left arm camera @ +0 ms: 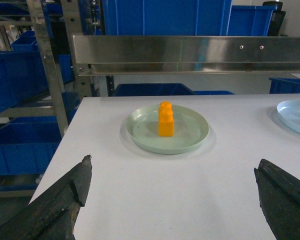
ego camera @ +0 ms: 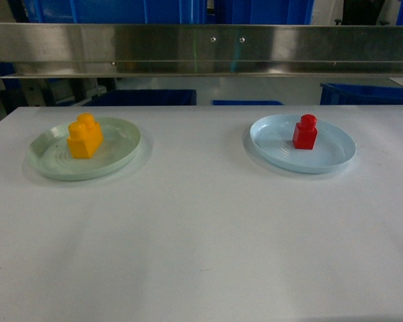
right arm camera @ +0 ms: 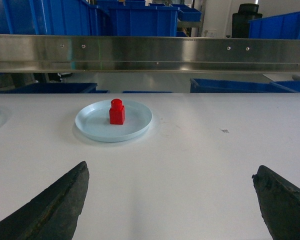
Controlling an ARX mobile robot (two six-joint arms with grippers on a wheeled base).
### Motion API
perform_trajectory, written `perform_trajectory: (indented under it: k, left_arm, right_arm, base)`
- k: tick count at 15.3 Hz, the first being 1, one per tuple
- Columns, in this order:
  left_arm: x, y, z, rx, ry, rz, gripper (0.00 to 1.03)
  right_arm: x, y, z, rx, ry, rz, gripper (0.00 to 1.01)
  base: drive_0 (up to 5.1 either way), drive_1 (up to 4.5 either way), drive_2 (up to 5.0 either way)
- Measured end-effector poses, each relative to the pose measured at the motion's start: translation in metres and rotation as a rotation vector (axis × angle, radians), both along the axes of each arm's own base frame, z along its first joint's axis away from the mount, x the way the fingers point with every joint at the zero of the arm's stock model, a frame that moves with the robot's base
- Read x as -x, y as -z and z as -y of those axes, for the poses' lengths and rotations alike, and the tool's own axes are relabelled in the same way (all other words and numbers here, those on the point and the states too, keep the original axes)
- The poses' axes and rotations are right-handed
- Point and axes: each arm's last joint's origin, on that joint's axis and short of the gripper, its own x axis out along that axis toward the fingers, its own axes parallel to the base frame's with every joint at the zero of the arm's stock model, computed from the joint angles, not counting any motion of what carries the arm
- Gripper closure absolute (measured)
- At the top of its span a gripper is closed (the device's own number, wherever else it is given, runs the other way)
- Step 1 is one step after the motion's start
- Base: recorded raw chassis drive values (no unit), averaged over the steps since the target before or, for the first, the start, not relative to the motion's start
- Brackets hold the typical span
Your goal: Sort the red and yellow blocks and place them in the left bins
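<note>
The stepped orange-yellow block (ego camera: 84,136) stands on a pale green plate (ego camera: 117,155) on the left of the white table. The narrow red block (ego camera: 305,131) stands on a pale blue plate (ego camera: 337,151) on the right. Neither gripper shows in the head view. In the left wrist view my left gripper (left arm camera: 173,165) is open and empty, short of the yellow block (left arm camera: 165,119). My right gripper (right arm camera: 170,169) is also open and empty, with the red block (right arm camera: 117,111) ahead and slightly left. Large blue bins (left arm camera: 20,75) stand on racks left of the table.
A steel rail (ego camera: 201,47) runs across above the table's far edge. More blue crates (ego camera: 144,98) sit behind and below it. A metal rack post (left arm camera: 47,70) stands off the table's left edge. The table edge (left arm camera: 55,155) drops off to the left.
</note>
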Motion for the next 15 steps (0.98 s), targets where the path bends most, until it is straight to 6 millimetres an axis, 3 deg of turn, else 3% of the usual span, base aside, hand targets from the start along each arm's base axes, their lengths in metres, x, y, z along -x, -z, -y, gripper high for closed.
perform_trajectory:
  k: [12,14,15]
  left_arm:
    - [0.000,-0.003,0.004,0.002,-0.003,0.024,0.05]
    - [-0.006,-0.011,0.006,0.003,-0.012,0.011,0.05]
    - [-0.015,-0.027,0.003,0.022,-0.040,0.022,0.05]
  right_arm:
    - [-0.001,-0.001,0.000,0.000,0.000,0.004,0.03]
    - [-0.012,-0.010,-0.001,-0.006,-0.013,-0.004,0.03]
    - [-0.024,-0.028,-0.005,-0.011,-0.028,0.008,0.03]
  base:
    - [0.0,0.00,0.0]
    - [0.0,0.00,0.0]
    - [0.0,0.00,0.0]
